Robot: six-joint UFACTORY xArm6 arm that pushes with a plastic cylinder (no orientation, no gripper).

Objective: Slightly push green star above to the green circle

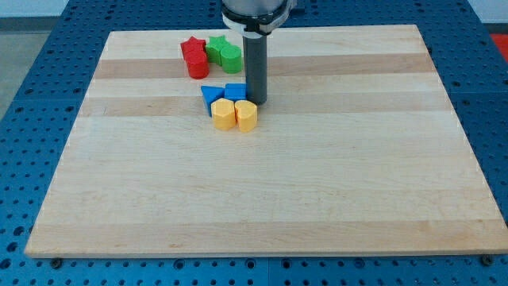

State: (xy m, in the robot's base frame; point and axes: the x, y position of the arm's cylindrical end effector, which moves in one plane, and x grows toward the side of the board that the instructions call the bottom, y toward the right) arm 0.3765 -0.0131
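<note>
Green star-shaped plastic block abuts green circle, up-left of the rod's tip; no fingers fitted, so nothing grips. Tip beside blue cube.

Robotics lab bench, pale wooden board on blue perforated metal table; small coloured blocks

Colours on your board

You see a pale wooden board with light grain stripes on a blue perforated table; two red blocks, two green blocks, a blue triangle, a blue block, two yellow blocks, and a dark grey rod ending in my tip.
</note>
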